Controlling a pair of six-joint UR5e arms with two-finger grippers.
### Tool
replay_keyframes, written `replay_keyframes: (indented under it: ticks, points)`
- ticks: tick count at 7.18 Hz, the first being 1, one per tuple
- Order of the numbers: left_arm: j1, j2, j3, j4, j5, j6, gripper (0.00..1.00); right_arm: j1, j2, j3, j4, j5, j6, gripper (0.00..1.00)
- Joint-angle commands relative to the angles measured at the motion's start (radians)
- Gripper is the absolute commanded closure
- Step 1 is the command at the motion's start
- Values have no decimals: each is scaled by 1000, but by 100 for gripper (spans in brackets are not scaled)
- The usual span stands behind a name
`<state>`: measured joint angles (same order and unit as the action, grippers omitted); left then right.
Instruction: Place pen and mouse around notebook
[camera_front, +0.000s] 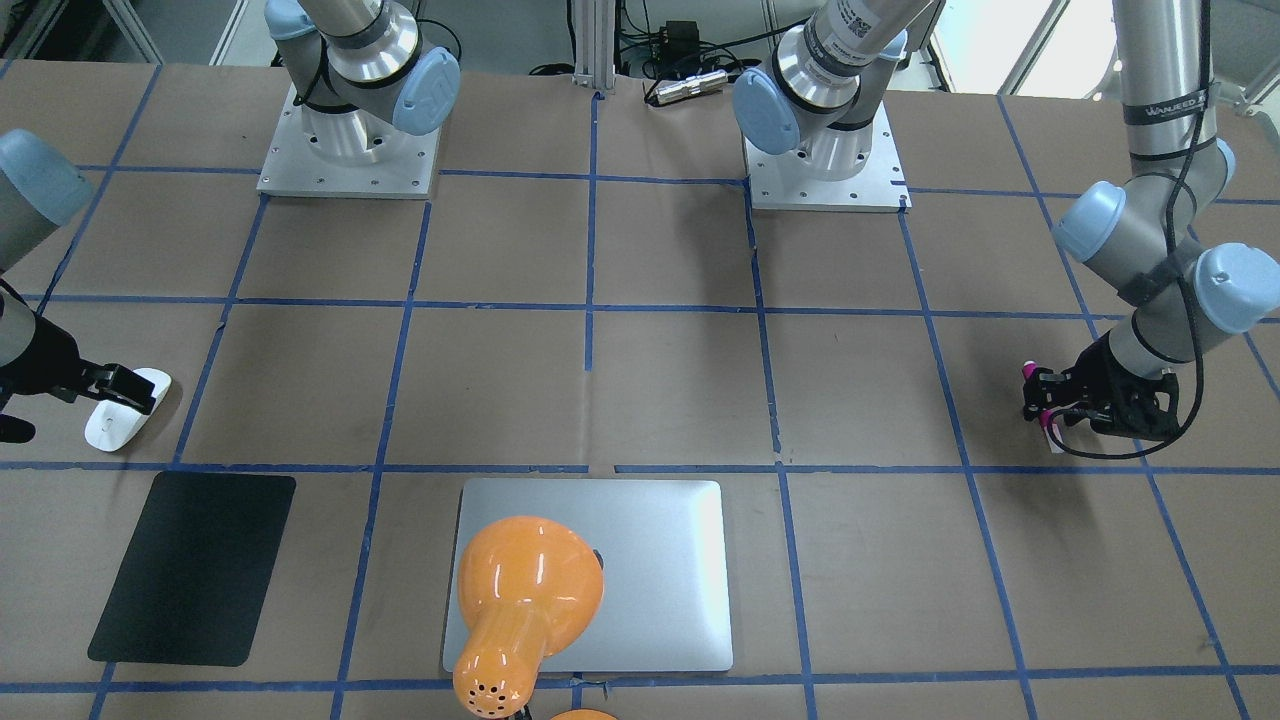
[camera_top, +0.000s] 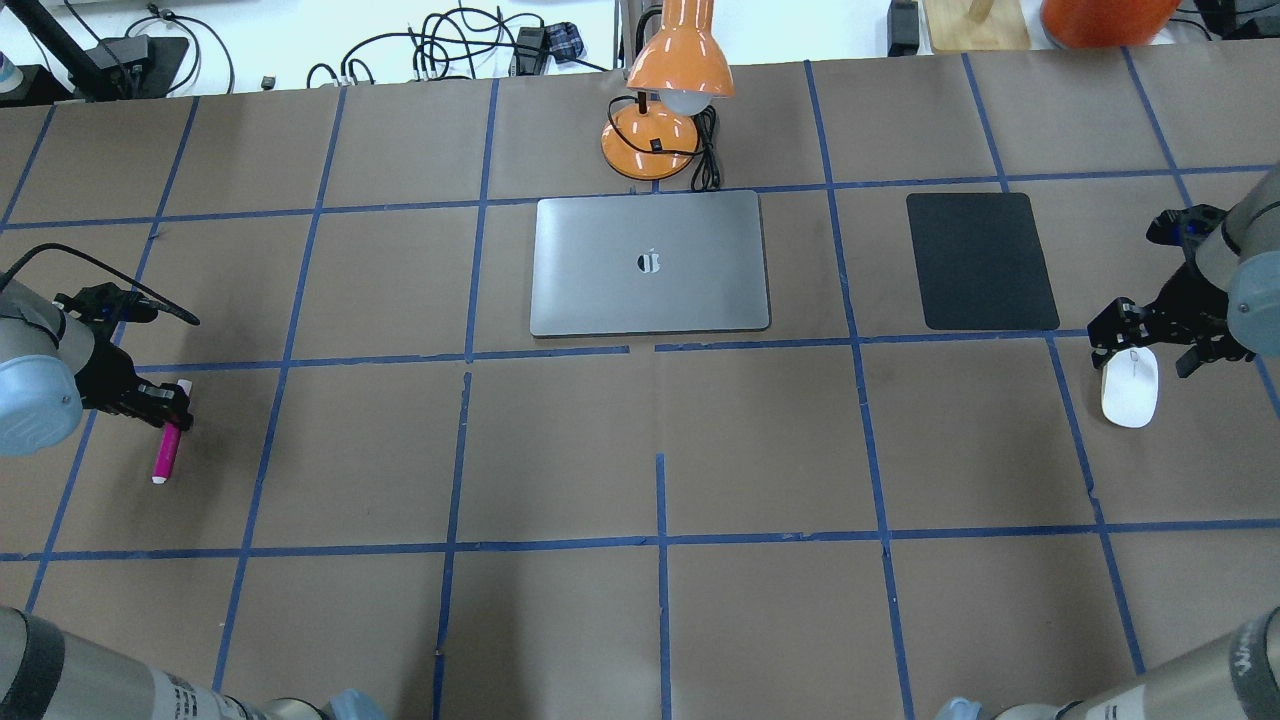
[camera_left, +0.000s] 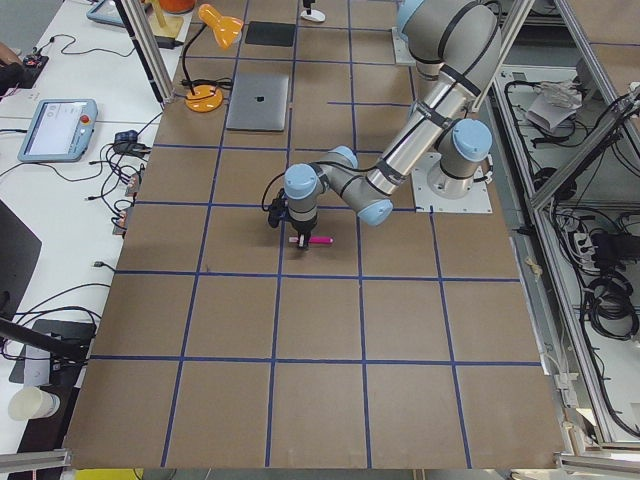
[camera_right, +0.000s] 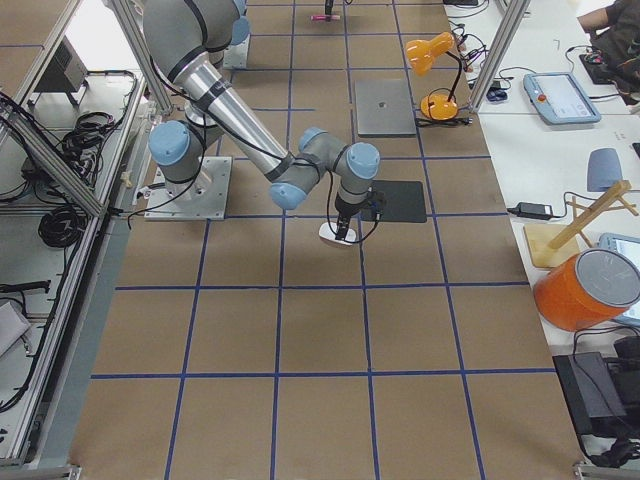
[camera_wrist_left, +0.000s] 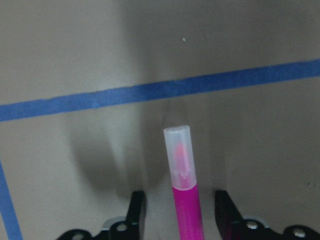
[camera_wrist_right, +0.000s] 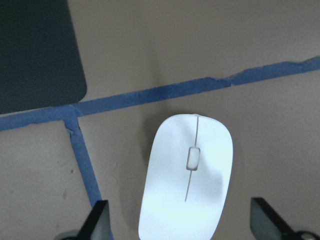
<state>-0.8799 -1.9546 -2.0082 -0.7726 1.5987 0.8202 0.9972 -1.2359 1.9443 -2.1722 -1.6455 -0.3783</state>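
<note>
The magenta pen (camera_top: 165, 452) lies on the brown table paper at the robot's far left. My left gripper (camera_top: 168, 408) is low over its back end and open; in the left wrist view the pen (camera_wrist_left: 184, 190) runs between the two fingers with a gap on each side. The white mouse (camera_top: 1130, 388) rests at the far right. My right gripper (camera_top: 1145, 350) is open wide above the mouse's far end, and the mouse (camera_wrist_right: 187, 175) sits between the spread fingers untouched. The silver notebook (camera_top: 650, 265) lies shut at the far middle, well away from both grippers.
An orange desk lamp (camera_top: 680, 60) stands just behind the notebook, and its shade (camera_front: 525, 590) hides part of the lid in the front view. A black pad (camera_top: 980, 260) lies right of the notebook, near the mouse. Blue tape lines grid the table.
</note>
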Motion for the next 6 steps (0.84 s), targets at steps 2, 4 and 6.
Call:
replay_keyframes:
  ticks: [2,4,6]
  points:
    - [-5,25,-6,-14,-2,-58,100,0,32,4,-23,-23,19,0]
    - [-19,86,2,-124,-12,-226,100,-3,36,4,-24,-27,12,0]
    - [-124,155,0,-197,-58,-554,100,-5,53,4,-24,-25,4,13]
